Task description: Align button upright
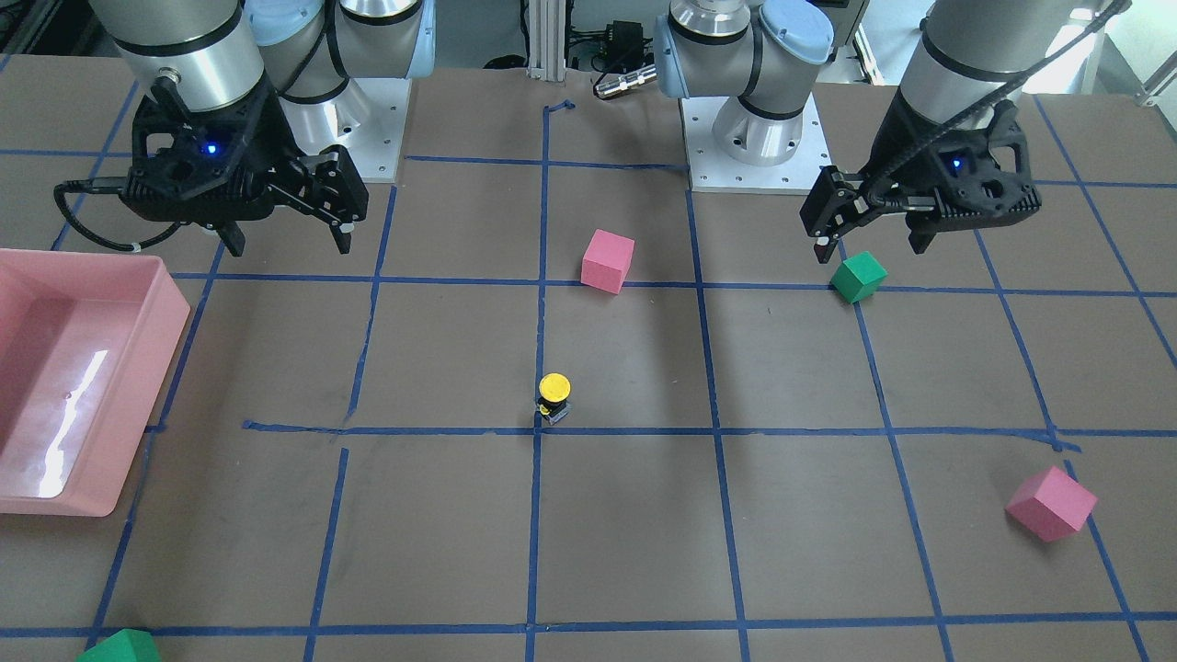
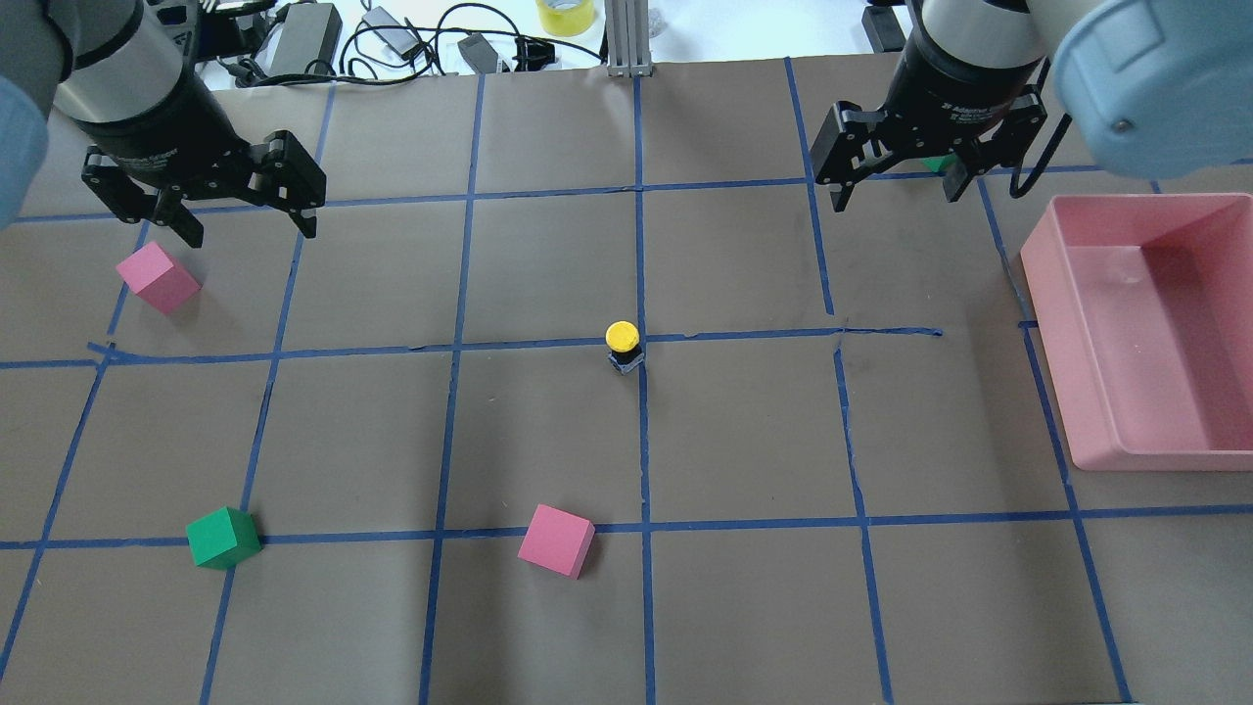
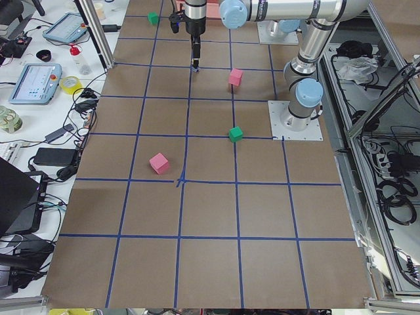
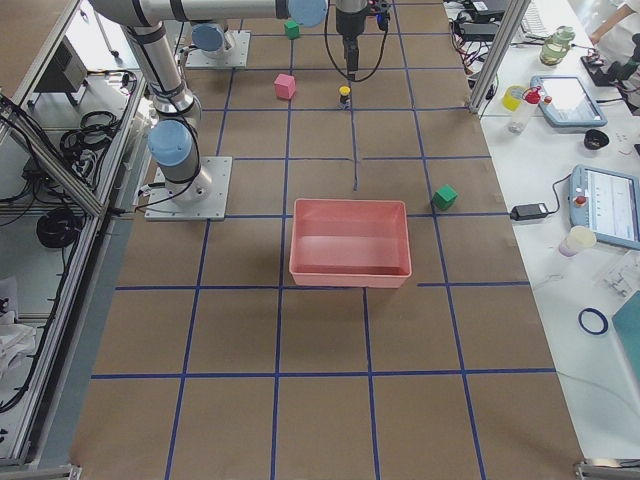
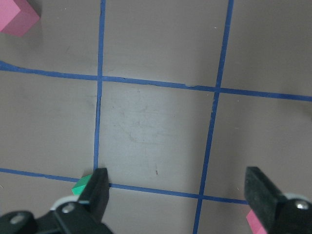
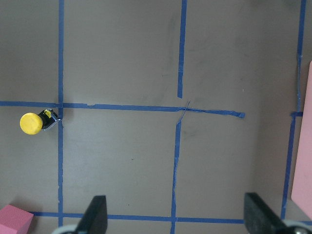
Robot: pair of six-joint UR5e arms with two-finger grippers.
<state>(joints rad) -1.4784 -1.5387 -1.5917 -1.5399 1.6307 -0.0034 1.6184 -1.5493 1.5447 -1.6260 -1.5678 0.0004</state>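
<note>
The button (image 1: 554, 397) has a round yellow cap on a black body and stands cap-up on a blue tape crossing at the table's middle. It also shows in the overhead view (image 2: 624, 346) and at the left of the right wrist view (image 6: 36, 123). My left gripper (image 2: 252, 233) hangs open and empty above the table, far from the button; in the front view (image 1: 869, 250) it is at the right, over a green cube (image 1: 859, 276). My right gripper (image 2: 896, 199) is open and empty as well, high on the other side (image 1: 290, 246). Both wrist views show the fingers (image 5: 97, 183) (image 6: 97, 209) spread wide.
A pink bin (image 2: 1043, 264) sits at the table's right side, at the left in the front view (image 1: 170, 303). Pink cubes (image 2: 556, 540) (image 2: 158, 277) and a green cube (image 2: 223, 538) lie scattered. Another green cube (image 1: 119, 647) lies on the table's far side. Blue tape lines grid the brown table.
</note>
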